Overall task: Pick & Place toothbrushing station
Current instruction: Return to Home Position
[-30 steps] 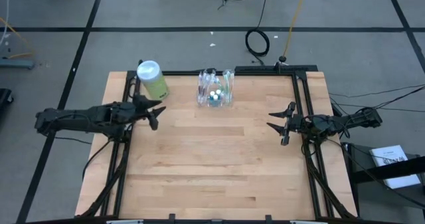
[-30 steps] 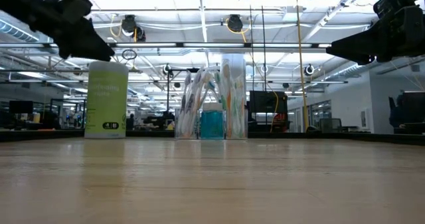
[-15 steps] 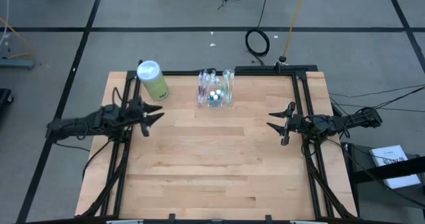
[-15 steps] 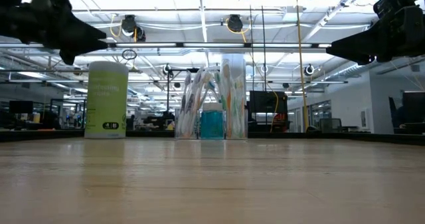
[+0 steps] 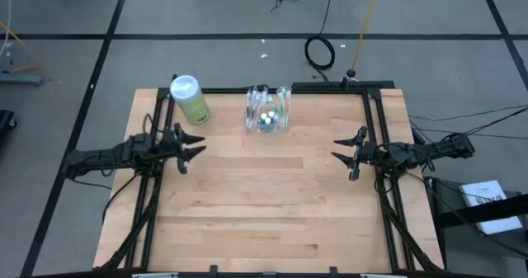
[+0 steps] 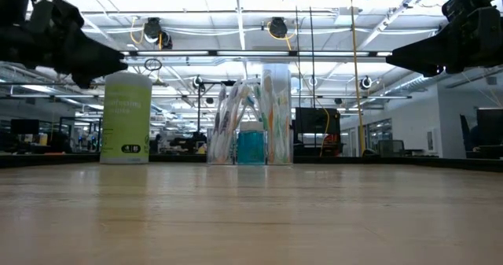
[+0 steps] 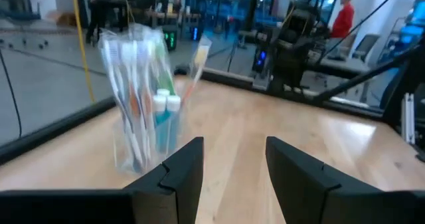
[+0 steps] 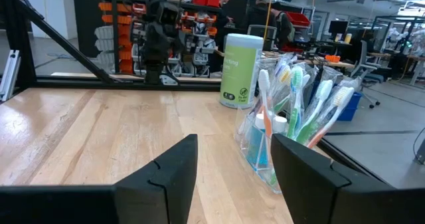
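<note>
Wooden table point(image 5: 264, 195); green bottle point(image 5: 191, 101), toothbrushing station point(image 5: 268, 113) upright near far edge, apart

Light wooden table point(image 5: 264, 204) carries everything. Small clear plastic toothbrush holder with upright compartments point(image 5: 268, 113) stands at the far edge, about mid-width. Plastic toothbrushes of mixed colours point(image 8: 292, 98) stand upright or leaning in its compartments, with white-capped teal tubes point(image 7: 166, 106) in among them (which compartment, cannot tell). Light-green cylindrical bottle with a white cap point(image 5: 190, 99) stands near the far left corner, left of the holder and apart from it. Dark two-finger left gripper point(image 5: 196, 146) hangs over the left edge, nearer than the bottle. Dark two-finger right gripper point(image 5: 341, 151) hangs over the right edge, opposite it. Both are well apart from the holder. Black coiled cable point(image 5: 320, 52) lies on the floor beyond the far edge.
</note>
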